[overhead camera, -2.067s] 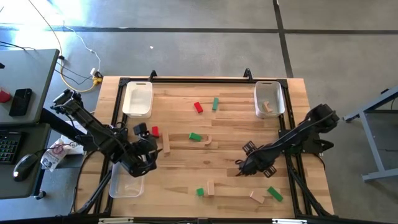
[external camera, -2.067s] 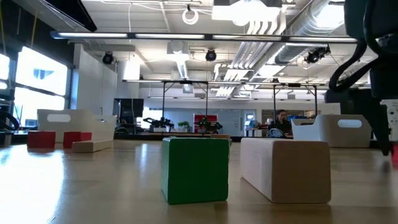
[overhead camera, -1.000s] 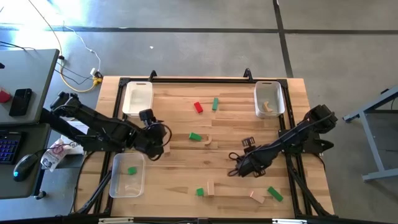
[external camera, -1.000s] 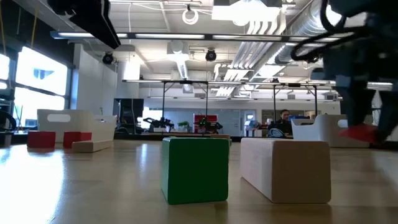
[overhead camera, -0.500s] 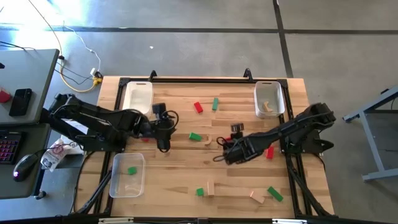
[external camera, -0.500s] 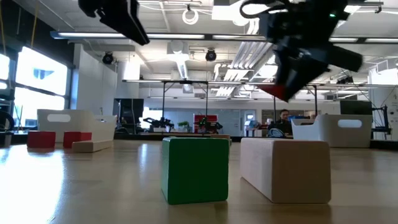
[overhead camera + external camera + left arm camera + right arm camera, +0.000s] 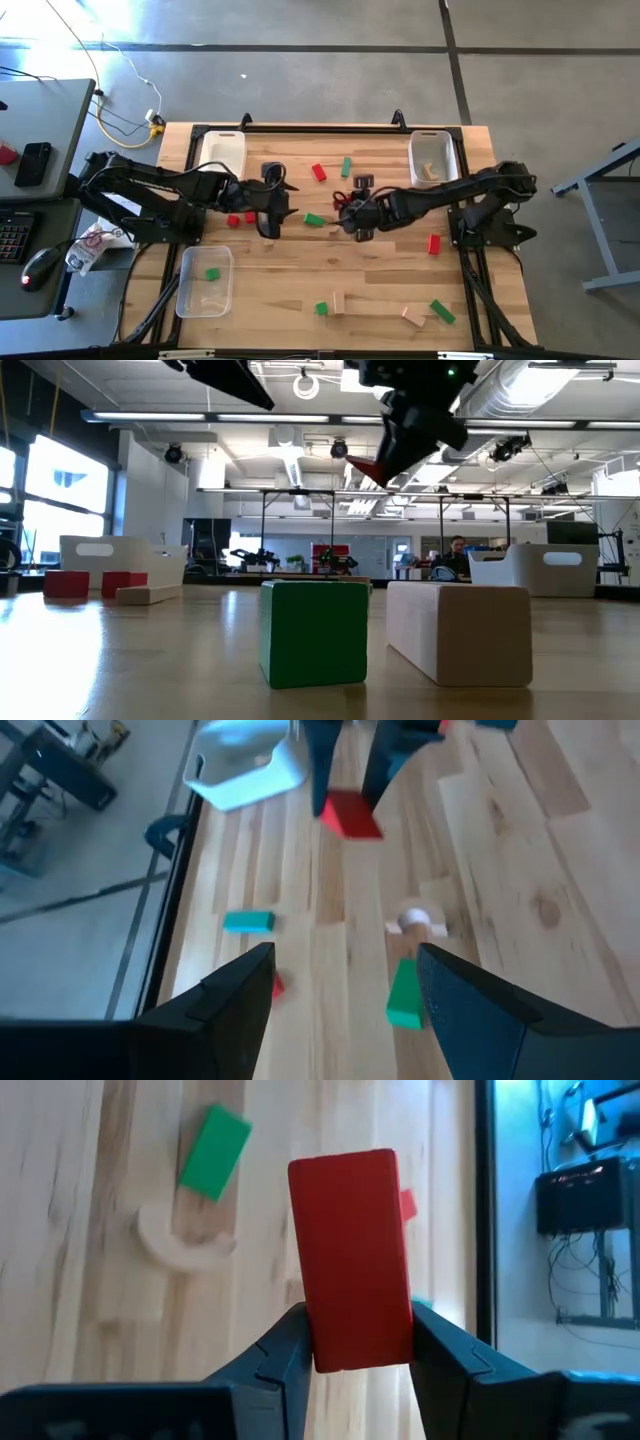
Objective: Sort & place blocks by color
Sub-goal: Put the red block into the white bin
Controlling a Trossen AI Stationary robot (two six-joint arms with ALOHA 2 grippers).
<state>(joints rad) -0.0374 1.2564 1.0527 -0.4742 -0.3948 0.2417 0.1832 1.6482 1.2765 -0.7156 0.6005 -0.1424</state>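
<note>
Holding a red block (image 7: 352, 1258) clear of the wooden table (image 7: 370, 290), the right gripper (image 7: 352, 218) has its two dark fingers (image 7: 270, 1355) clamped on the block's long sides. Block: rectangular, flat matte faces, crisp edges, solid red. It hangs above the middle of the table, just beside a green block (image 7: 314, 220) and a light-wood arch piece (image 7: 334, 227) lying on the boards.

Left gripper (image 7: 270, 215) over the table just on the other side of that green block, fingers (image 7: 235, 995) spread apart, nothing between them.

Other blocks relative to the green block: red (image 7: 319, 172) and green (image 7: 346, 166) pieces beyond it toward the white tray (image 7: 222, 158); two red ones (image 7: 240, 218) near the left gripper; green and plain wood pieces (image 7: 338, 302) nearer the front edge. Clear plastic tray (image 7: 205, 281) holds one green block (image 7: 212, 273). Table is pale planks with visible grain.
</note>
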